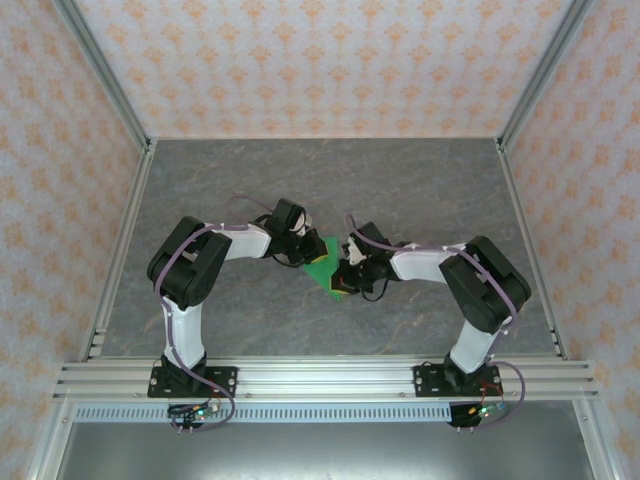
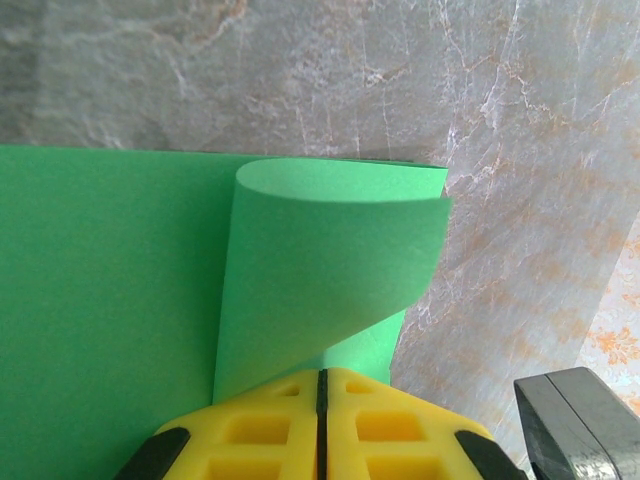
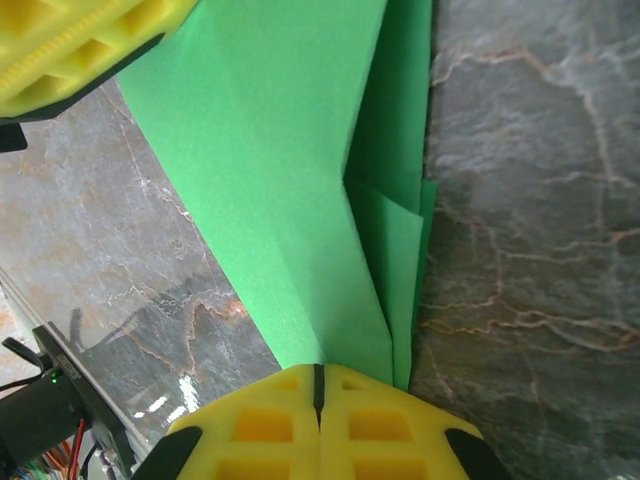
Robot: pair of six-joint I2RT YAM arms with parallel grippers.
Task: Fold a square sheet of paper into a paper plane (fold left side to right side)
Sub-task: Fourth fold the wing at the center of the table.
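Observation:
The square sheet of paper (image 1: 321, 267) is bright green, folded into several layers, and lies in the middle of the table between both arms. In the left wrist view a flap of the paper (image 2: 330, 270) curls up and over into my left gripper (image 2: 321, 376), whose yellow jaws are shut on its edge. My left gripper (image 1: 306, 252) sits at the sheet's far left side. In the right wrist view layered folds of the paper (image 3: 290, 180) run into my right gripper (image 3: 318, 370), shut on the near end. My right gripper (image 1: 340, 280) is at the sheet's near right.
The grey marbled tabletop (image 1: 250, 180) lies open behind and beside the paper, fenced by aluminium rails (image 1: 110, 260) and patterned walls. The left gripper's yellow fingers (image 3: 70, 45) show at the paper's upper left in the right wrist view. A dark part of the right arm (image 2: 580, 425) is close by.

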